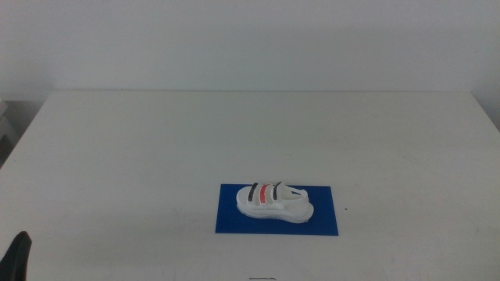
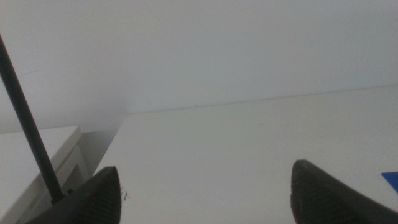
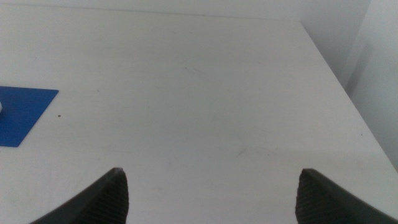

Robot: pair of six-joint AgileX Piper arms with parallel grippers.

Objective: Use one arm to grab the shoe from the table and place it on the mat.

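The white shoe [image 1: 274, 202], with two dark straps and one red, lies flat on the blue mat [image 1: 234, 217] near the front middle of the white table [image 1: 250, 133]. No gripper touches it. My left gripper [image 2: 205, 190] waits at the table's front left corner, open and holding nothing; only a dark tip of it [image 1: 17, 257] shows in the middle view. My right gripper [image 3: 211, 196] is open and holds nothing over bare table to the right of the mat, whose corner [image 3: 22, 115] shows in the right wrist view. A sliver of the mat [image 2: 392, 179] also shows in the left wrist view.
A white wall rises behind the table's far edge [image 1: 250, 91]. The table's right edge [image 3: 339, 87] drops off in the right wrist view. A black rod or cable [image 2: 28, 124] crosses the left wrist view beside a white ledge [image 2: 37, 146].
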